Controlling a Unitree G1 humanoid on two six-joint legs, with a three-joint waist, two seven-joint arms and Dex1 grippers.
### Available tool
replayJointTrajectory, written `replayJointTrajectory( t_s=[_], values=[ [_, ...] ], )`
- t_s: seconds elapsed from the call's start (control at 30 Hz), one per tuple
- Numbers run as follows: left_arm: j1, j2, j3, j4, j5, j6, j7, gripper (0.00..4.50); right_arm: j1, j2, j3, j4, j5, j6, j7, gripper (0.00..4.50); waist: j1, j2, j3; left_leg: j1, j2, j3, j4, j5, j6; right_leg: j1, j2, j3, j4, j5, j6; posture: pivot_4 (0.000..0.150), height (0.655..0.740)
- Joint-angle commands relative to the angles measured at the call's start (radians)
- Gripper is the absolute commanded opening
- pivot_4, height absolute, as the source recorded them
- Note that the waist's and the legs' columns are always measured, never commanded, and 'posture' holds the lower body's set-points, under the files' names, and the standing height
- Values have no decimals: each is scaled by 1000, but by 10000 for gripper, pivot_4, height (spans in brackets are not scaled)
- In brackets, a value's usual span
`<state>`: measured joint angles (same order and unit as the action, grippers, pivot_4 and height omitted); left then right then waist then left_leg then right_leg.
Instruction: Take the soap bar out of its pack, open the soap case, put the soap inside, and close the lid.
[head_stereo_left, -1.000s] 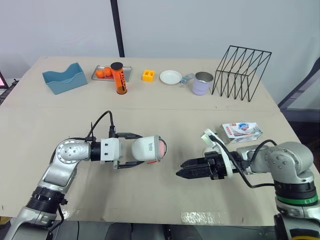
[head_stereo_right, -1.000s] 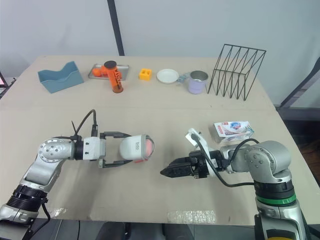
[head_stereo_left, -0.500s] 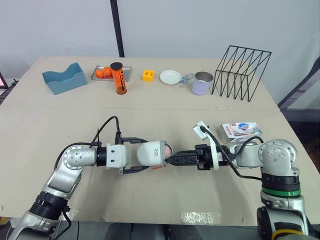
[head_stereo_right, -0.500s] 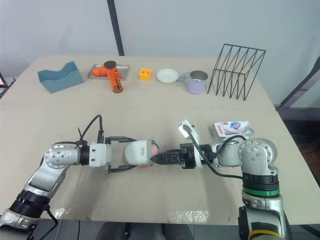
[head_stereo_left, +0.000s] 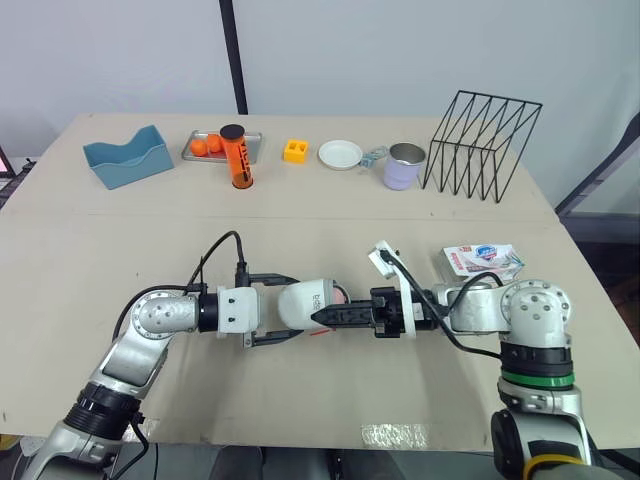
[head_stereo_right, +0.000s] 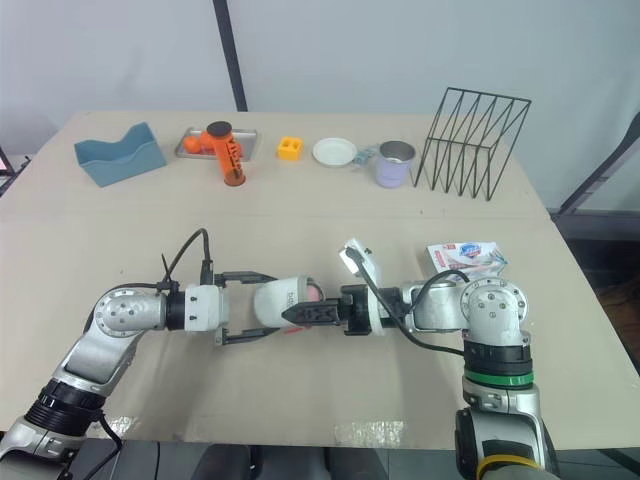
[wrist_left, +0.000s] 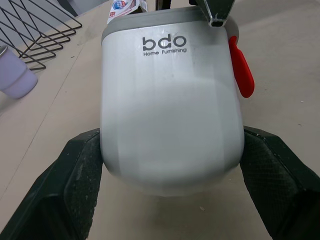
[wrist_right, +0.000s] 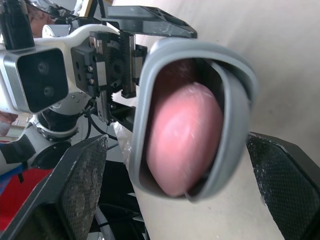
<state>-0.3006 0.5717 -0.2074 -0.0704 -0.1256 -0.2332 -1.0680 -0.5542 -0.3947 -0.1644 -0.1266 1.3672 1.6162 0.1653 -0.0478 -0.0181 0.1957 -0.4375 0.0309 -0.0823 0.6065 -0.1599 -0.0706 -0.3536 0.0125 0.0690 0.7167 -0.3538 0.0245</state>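
Note:
My left gripper (head_stereo_left: 288, 309) is shut on the white and grey soap case (head_stereo_left: 303, 300), held on its side just above the table's middle. Its open mouth faces right, and the pink soap bar (wrist_right: 182, 140) sits inside. A red tab (wrist_left: 241, 67) sticks out beside the grey rim. My right gripper (head_stereo_left: 322, 315) reaches in from the right with its tips at the mouth. It is open, its fingers (wrist_right: 60, 200) spread on either side of the rim. The soap pack (head_stereo_left: 483, 260) lies flat on the table behind my right arm.
Along the far edge stand a blue tray (head_stereo_left: 128, 158), a metal tray (head_stereo_left: 254, 138) with oranges, an orange canister (head_stereo_left: 238, 158), a yellow block (head_stereo_left: 296, 151), a white plate (head_stereo_left: 341, 154), a lilac cup (head_stereo_left: 404, 167) and a black wire rack (head_stereo_left: 482, 145).
My right gripper has travelled left, from a gap away to the case's mouth. The left arm has carried the case a little to the right.

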Motion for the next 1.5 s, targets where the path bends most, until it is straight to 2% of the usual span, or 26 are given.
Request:
replayJointTrajectory(
  t_s=[0.03,0.43,0.53,0.6,0.63,0.67,1.07,1.13,1.5],
  values=[
    [-18,-4,0,-49,0,0,19,34920,-19,17,-19,6,53,-5,-41,44765,0,0,0,0,0,0,0,0,0,0,0,0,0,0,0,1500,7400],
    [-24,-6,-10,-61,8,17,38,34920,-14,7,8,40,139,-30,-121,44765,0,0,0,0,0,0,0,0,0,0,0,1,0,0,0,1500,7400],
    [-25,-3,-11,-61,9,19,41,34920,-10,-5,19,38,154,-35,-127,36977,0,0,0,0,0,0,0,0,0,-1,0,1,0,0,0,1500,7400],
    [-26,-1,-12,-61,9,20,42,34920,-6,-14,27,34,161,-39,-128,26757,0,0,0,0,0,0,0,0,0,-1,0,1,0,0,0,1500,7400],
    [-26,-1,-12,-62,9,21,42,34920,-4,-17,30,32,162,-41,-129,25101,0,0,0,0,0,1,0,0,0,-1,0,1,0,0,0,1500,7400],
    [-27,-1,-12,-62,9,22,42,34920,-2,-21,34,31,162,-43,-129,20691,0,0,0,0,0,0,0,0,0,-1,0,1,0,0,0,1500,7400],
    [-26,-5,-11,-80,-18,88,34,34920,7,-57,85,22,188,-90,-133,20683,0,0,0,0,0,1,-1,0,0,-1,0,1,0,0,0,1500,7400],
    [-25,-4,-3,-86,-35,106,27,44970,7,-61,91,21,194,-98,-131,20683,0,0,0,0,0,1,-1,0,0,-1,0,1,0,0,0,1500,7400],
    [-27,10,8,-96,-81,132,-14,44970,13,-94,118,15,199,-126,-122,20683,0,0,0,-1,0,1,-1,0,0,-1,0,1,-1,0,0,1500,7400]
  ],
)
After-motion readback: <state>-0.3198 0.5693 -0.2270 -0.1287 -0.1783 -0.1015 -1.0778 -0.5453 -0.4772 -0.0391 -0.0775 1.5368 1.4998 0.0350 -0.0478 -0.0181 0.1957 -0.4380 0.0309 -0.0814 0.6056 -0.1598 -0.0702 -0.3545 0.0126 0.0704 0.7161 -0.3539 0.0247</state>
